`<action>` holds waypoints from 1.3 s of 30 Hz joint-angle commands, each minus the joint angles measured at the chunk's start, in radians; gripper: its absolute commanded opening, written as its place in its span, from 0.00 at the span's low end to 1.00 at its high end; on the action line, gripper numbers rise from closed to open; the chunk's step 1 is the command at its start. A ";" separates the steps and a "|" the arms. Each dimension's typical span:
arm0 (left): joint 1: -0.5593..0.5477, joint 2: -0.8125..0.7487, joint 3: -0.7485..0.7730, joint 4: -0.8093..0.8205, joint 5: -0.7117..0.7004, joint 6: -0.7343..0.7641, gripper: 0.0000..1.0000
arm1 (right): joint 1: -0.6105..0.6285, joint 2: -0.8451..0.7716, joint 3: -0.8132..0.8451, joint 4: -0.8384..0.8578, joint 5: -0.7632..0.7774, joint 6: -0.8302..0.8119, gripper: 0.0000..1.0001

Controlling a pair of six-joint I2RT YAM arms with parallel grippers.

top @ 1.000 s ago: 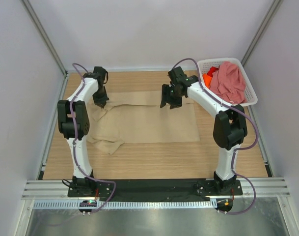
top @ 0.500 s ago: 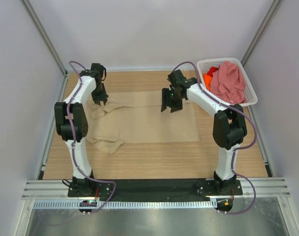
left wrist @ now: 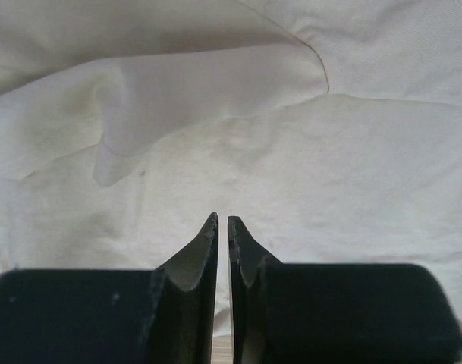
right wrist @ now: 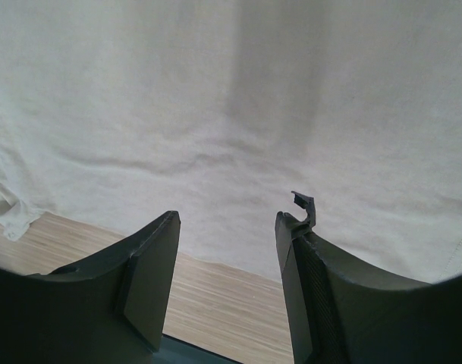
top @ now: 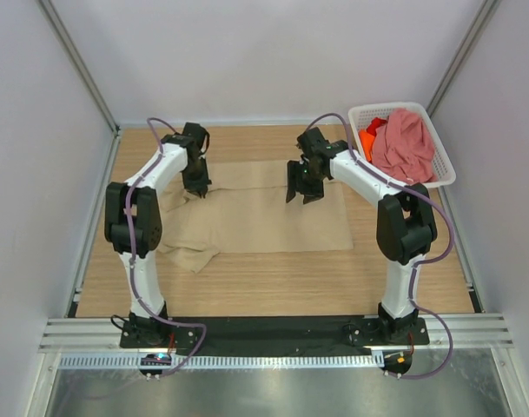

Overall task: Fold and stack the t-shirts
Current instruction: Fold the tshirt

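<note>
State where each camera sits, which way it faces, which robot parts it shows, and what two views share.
Top external: fixed above and behind the arms, looking down at the table, beige shirt and basket; both whole arms show.
Left wrist: on the left arm, facing down at the shirt; the left gripper shows, shut.
Right wrist: on the right arm, facing the shirt's edge and the table; the right gripper shows, open.
Shared: all three views show the beige shirt.
</note>
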State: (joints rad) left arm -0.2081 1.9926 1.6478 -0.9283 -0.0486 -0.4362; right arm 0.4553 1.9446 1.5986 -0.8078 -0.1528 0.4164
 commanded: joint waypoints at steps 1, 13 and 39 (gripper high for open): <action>-0.005 0.058 0.059 0.017 -0.034 0.007 0.10 | 0.002 -0.032 0.004 0.018 -0.005 -0.016 0.61; 0.019 0.224 0.225 -0.061 -0.142 0.067 0.10 | -0.006 -0.035 -0.011 0.018 -0.004 -0.014 0.60; 0.058 0.301 0.271 -0.069 -0.091 0.073 0.14 | -0.014 -0.001 0.038 0.007 -0.010 0.002 0.61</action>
State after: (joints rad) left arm -0.1551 2.2807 1.8927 -0.9890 -0.1490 -0.3759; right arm 0.4419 1.9465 1.5970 -0.8082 -0.1562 0.4171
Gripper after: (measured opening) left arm 0.169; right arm 0.604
